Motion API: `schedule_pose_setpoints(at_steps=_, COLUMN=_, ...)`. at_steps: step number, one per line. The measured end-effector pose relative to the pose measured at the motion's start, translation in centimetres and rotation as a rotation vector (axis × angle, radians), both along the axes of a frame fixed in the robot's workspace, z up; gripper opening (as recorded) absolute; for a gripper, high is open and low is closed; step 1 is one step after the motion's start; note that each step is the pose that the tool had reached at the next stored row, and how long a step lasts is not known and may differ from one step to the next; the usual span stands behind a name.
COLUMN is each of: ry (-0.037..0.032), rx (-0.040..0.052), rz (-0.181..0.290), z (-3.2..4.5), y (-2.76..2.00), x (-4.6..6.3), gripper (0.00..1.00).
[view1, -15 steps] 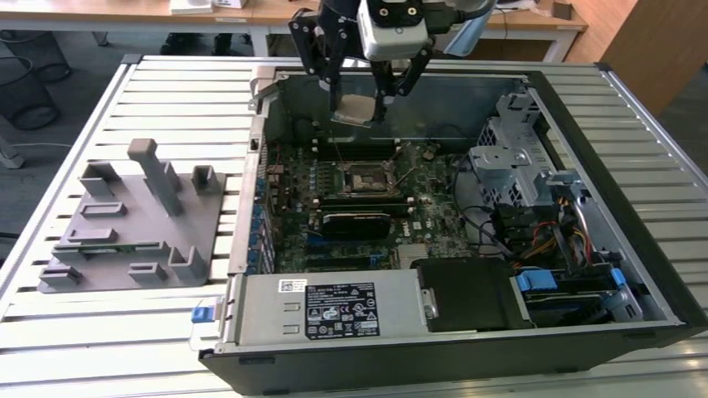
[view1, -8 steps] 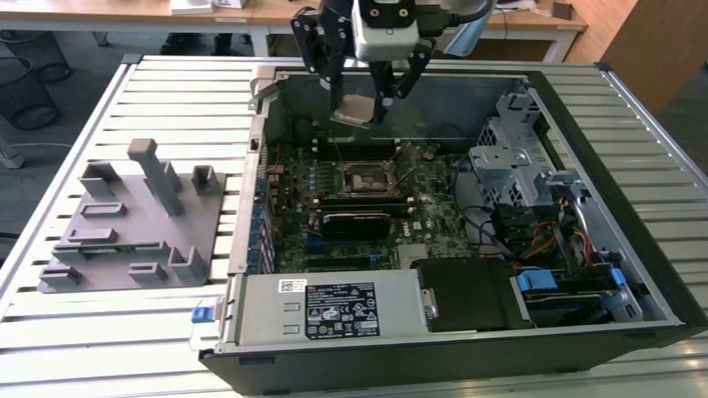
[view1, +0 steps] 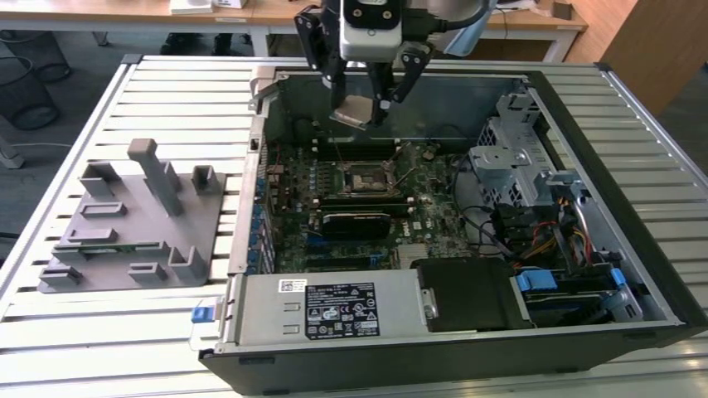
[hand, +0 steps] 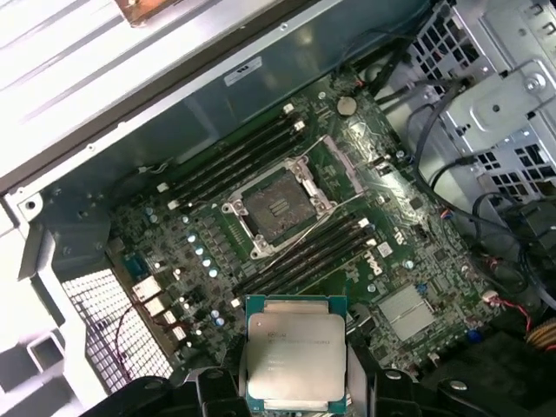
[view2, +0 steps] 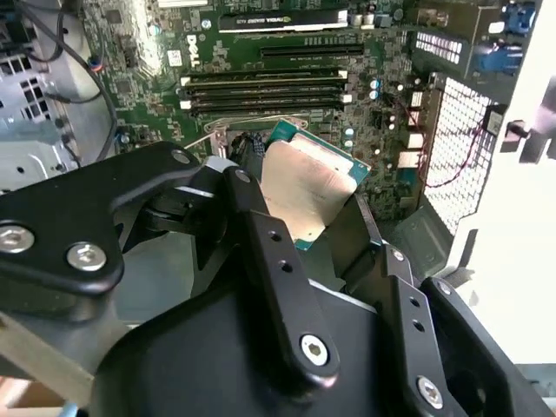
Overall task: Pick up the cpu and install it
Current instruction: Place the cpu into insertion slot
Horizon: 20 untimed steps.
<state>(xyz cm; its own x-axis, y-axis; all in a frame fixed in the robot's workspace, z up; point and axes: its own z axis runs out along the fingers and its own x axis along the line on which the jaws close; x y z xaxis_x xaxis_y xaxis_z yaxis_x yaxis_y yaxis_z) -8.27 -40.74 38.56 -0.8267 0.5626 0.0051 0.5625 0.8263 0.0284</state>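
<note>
One tilted cpu (hand: pixel 295 354) — clamped by its edges in the pincer (view1: pixel 361 109)

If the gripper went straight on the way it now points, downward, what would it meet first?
Probably the motherboard, at or near the open socket, with the cpu clamped in the gripper touching first. Depth leaves the exact alignment unclear.

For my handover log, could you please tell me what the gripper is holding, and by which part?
The gripper holds the cpu by two opposite side edges, clear above the motherboard.
</note>
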Motion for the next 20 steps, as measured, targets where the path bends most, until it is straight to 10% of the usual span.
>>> schedule_pose_setpoints(at_steps=20, ry=-0.0006, rx=0.0000, rz=-0.257, z=-0.12, y=0.20, x=0.00, gripper=0.54)
